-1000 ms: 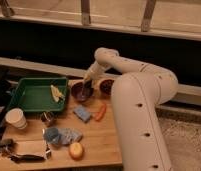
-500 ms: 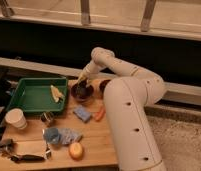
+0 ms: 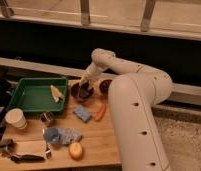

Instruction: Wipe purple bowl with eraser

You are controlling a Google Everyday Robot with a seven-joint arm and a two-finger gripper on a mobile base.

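Robot gripper [image 3: 85, 83] down at the small round dark purple bowl [image 3: 80, 93].
From the one camera: the big white robot arm [image 3: 134, 85] bends over the light wooden table [image 3: 96, 145]. Its tip sits right at the top of the purple bowl. That bowl stands just beside the flat green plastic tray [image 3: 29, 97], with a round reddish-brown bowl [image 3: 105, 86] on its other side. The gripper is shut, but I cannot tell if it is squeezed on something. A light blue sponge pad [image 3: 82, 113] lies near the purple bowl.

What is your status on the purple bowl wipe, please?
Claw down in purple bowl, just right of green tray. Eraser not discernible. Reddish-brown bowl close beside, not obstructing.
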